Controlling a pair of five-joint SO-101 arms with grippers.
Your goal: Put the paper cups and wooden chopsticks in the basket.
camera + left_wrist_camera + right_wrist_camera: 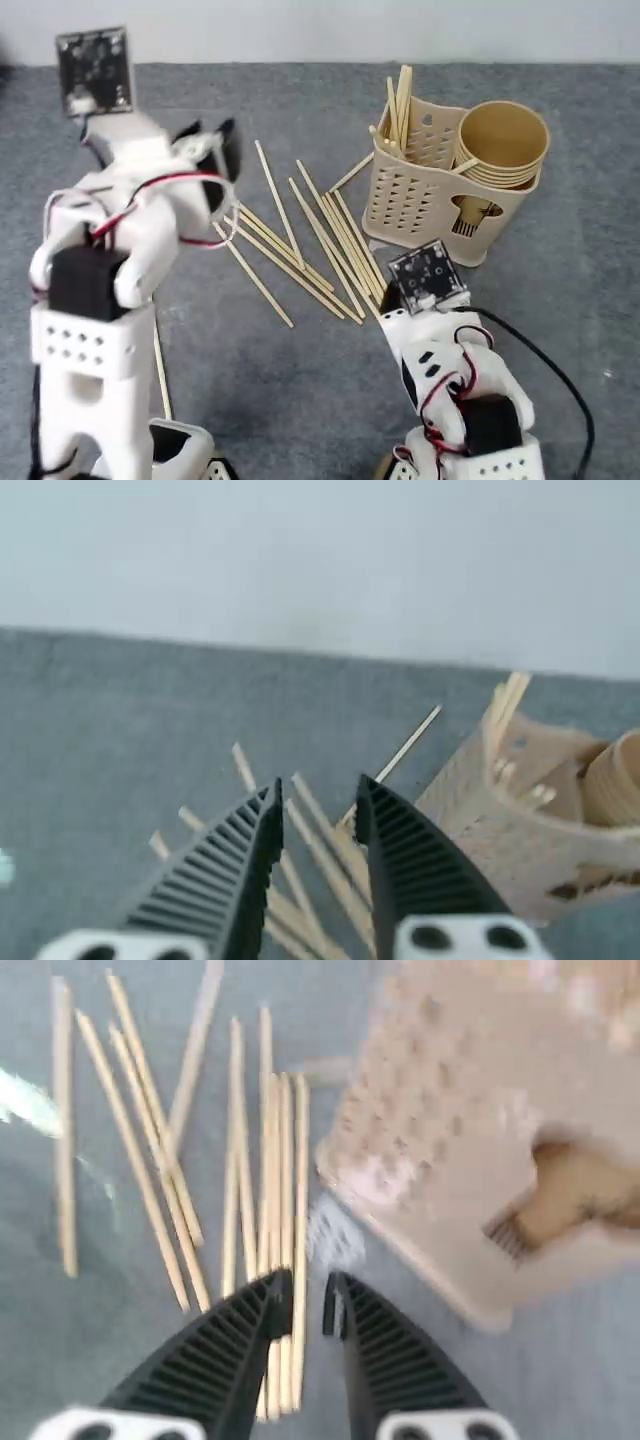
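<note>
Our right gripper (305,1288) hangs with its fingers a narrow slit apart, holding nothing, above the loose chopsticks (283,1180) on the grey mat (300,380). One stick runs in line with the slit, and the basket (450,1160) stands just beyond the fingertips to one side. The cups (503,140) sit in the basket. Our left gripper (315,795) hangs slightly open and empty, sticks ahead of its tips. We judge the pick needs wider fingers, closing on a single stick near its middle.
</note>
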